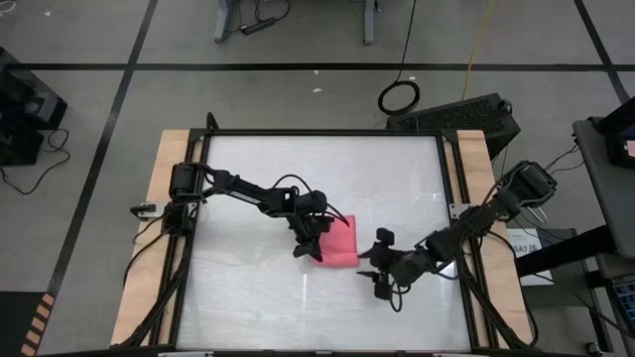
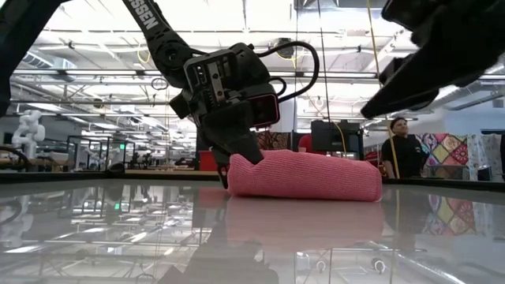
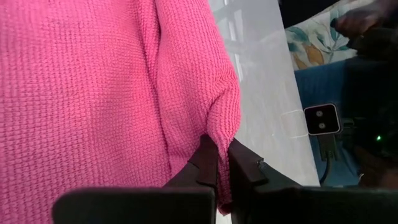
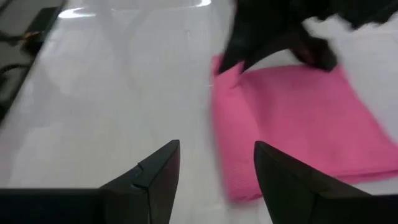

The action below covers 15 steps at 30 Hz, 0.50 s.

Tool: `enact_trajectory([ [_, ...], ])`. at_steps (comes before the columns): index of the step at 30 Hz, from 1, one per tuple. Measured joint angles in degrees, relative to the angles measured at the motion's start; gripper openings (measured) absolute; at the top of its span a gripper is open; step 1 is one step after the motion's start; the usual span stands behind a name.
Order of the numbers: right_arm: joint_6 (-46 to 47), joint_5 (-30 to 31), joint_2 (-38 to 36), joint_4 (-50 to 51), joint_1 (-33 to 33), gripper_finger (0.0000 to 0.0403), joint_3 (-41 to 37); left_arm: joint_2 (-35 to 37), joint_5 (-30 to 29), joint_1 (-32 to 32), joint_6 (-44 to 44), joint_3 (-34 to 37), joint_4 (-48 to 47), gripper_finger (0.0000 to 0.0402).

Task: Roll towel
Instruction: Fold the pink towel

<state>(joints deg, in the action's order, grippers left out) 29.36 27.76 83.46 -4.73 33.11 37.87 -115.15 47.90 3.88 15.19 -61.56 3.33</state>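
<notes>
The pink towel (image 1: 339,241) lies folded on the white table near its middle; it also shows in the low view (image 2: 304,177) and the right wrist view (image 4: 292,124). My left gripper (image 1: 310,248) is at the towel's left near corner, shut on the cloth. My right gripper (image 1: 369,268) is open and empty, a little to the right of the towel, above the table. My left gripper pinches a corner fold of the towel (image 3: 219,134) between its two fingers (image 3: 205,165). The fingers slant down from the table's left side. The corner is raised a little (image 2: 237,167), while the towel's other parts lie on the table.
The white table surface (image 1: 258,297) is bordered by a black frame and wooden side strips (image 1: 149,258). A person (image 2: 404,154) stands in the room beyond the far edge. Bare table shows left of and in front of the towel.
</notes>
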Motion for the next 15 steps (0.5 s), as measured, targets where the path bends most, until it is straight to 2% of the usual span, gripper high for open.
enact_trajectory([
  [7,-0.6,1.1,0.1,0.1,-0.3,0.0196,0.0,0.0,0.0,0.0,1.0,0.0,-1.5,0.0011],
  [12,-7.6,0.6,2.4,-2.2,0.2,0.0196,0.1,0.0,0.0,0.0,0.6,0.0,-2.9,0.0011],
  [15,-12.2,-2.4,6.4,-6.0,0.0,0.0196,0.1,0.0,0.0,0.0,0.6,0.0,-3.2,0.0011],
])
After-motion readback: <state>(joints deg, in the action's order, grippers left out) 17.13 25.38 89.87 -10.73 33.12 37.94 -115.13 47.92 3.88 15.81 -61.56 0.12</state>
